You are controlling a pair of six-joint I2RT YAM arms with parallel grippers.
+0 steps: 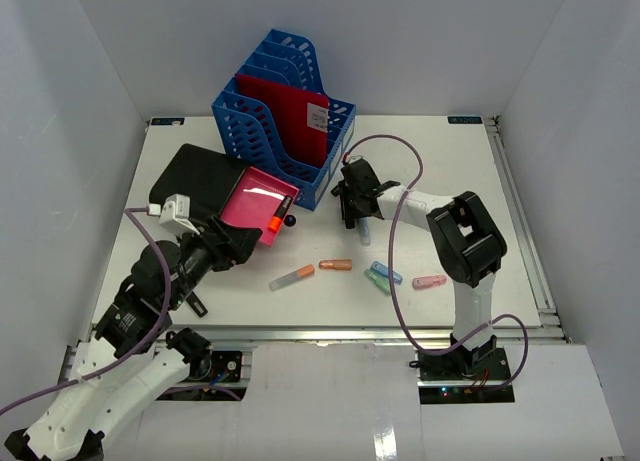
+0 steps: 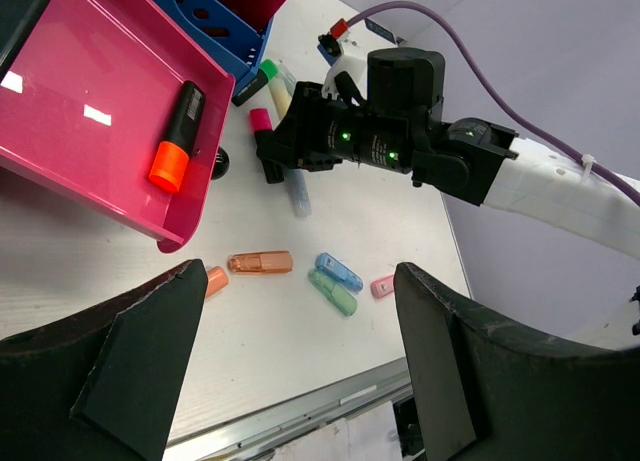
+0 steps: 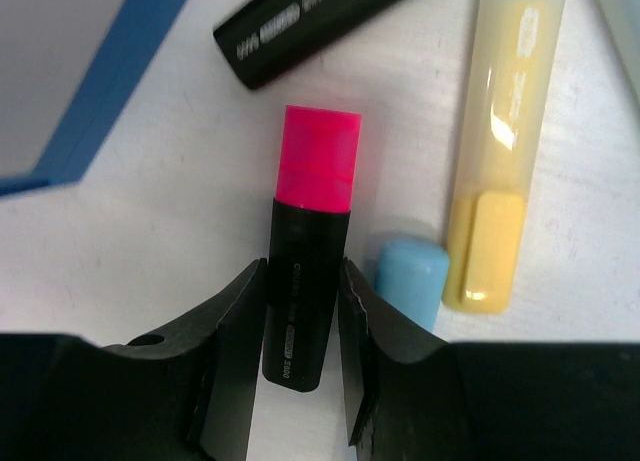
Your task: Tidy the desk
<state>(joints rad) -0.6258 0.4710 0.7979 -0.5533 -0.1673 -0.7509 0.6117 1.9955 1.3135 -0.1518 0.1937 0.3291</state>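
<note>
Right hand [image 3: 300, 281]: pinching pink-capped marker [image 3: 315, 171] on counter [image 3: 150, 231], beside blue rack [image 3: 90, 71] edge. Left hand [image 2: 300, 311]: wide apart, near pink tray [image 2: 90, 111] corner.

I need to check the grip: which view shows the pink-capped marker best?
Right wrist view: the pink-capped marker lies close up, black barrel inside the right claw. Left wrist view shows only its pink cap and part of the barrel beside that claw; in the top view I cannot make it out.
</note>
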